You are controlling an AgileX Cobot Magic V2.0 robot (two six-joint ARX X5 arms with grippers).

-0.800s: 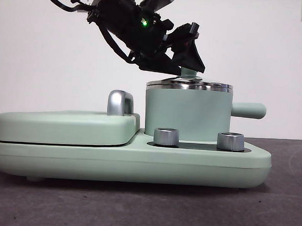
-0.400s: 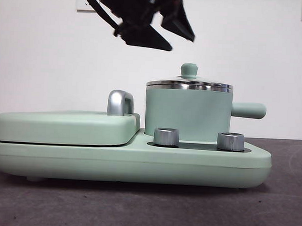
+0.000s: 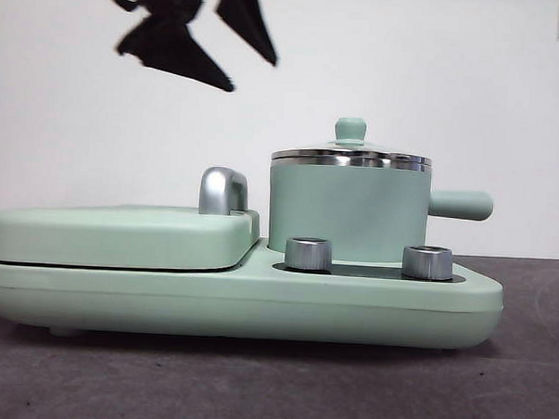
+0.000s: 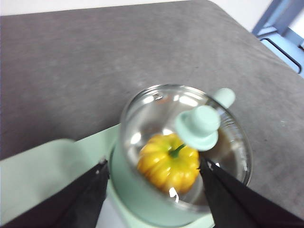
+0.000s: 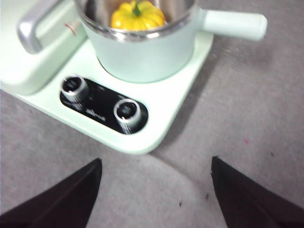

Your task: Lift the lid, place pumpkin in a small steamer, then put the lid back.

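The lid (image 3: 350,158) rests closed on the small steamer (image 3: 344,210), its mint knob (image 3: 350,129) free. Through the glass of the lid (image 4: 147,109) the left wrist view shows the pumpkin (image 4: 167,164) sitting inside the steamer (image 4: 130,190). My left gripper (image 3: 251,76) hangs open high above and to the left of the pot, holding nothing; in its own view the left gripper (image 4: 153,166) has its jaws spread either side of the pot. My right gripper (image 5: 156,160) is open over the grey table in front of the appliance, with the steamer (image 5: 142,57) and pumpkin (image 5: 137,16) beyond it.
The steamer stands on a mint-green appliance base (image 3: 257,301) with two steel dials (image 3: 307,253) (image 3: 427,262). A flat hinged cover (image 3: 121,232) with a chrome handle (image 3: 220,190) lies to the left. The pot's side handle (image 3: 461,204) points right.
The left gripper has let go of the lid's knob, then risen and moved left away from the pot. The lid stays seated on the steamer.
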